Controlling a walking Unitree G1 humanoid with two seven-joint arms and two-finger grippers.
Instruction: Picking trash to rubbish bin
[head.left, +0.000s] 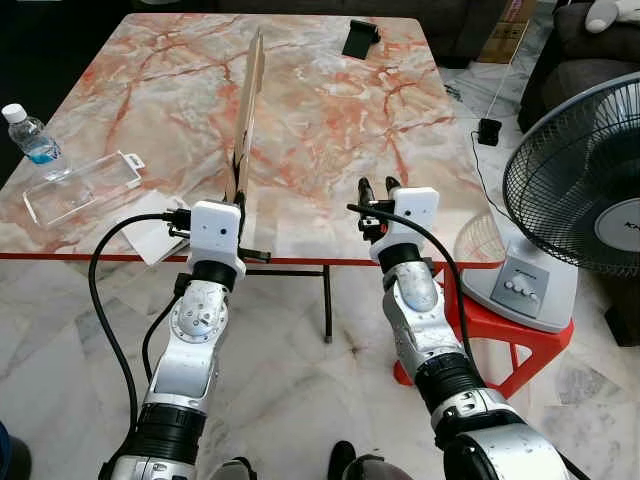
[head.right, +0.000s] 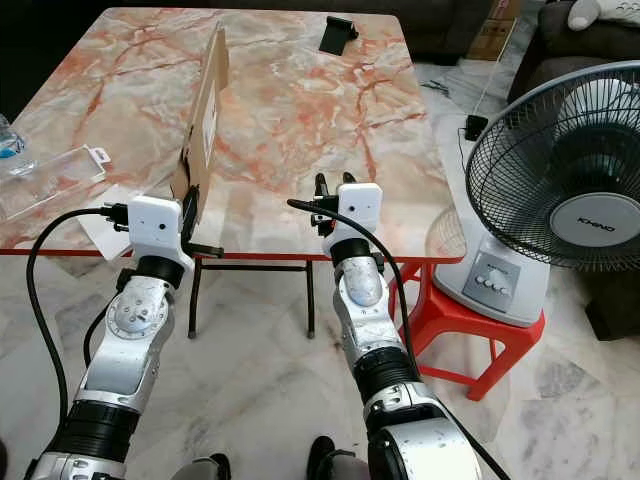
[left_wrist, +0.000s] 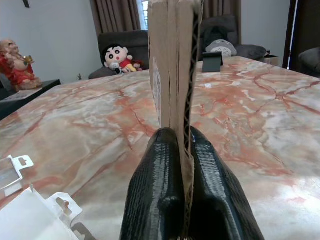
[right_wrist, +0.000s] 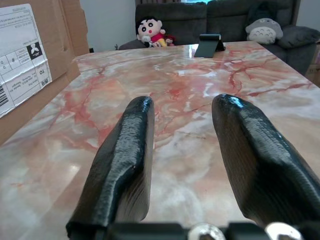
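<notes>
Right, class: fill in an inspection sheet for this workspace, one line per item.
Surface: marble table, red-veined.
Job's things: flattened cardboard box, held upright on edge; clear plastic packaging and water bottle at the table's left edge.
Clutter: black phone stand at the far side.
Hands: left hand shut on the cardboard; right hand open, empty.
Cables: black cables along both arms.
Surroundings: fan on red stool; sofa with plush toys.

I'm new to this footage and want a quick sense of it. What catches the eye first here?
The flattened cardboard stands on edge over the marble table, pinched at its near end by the left gripper. The right gripper hovers open over the table's near edge, holding nothing. A big fan stands to the right on a red stool, and clear plastic packaging and a water bottle lie at the table's left side.
</notes>
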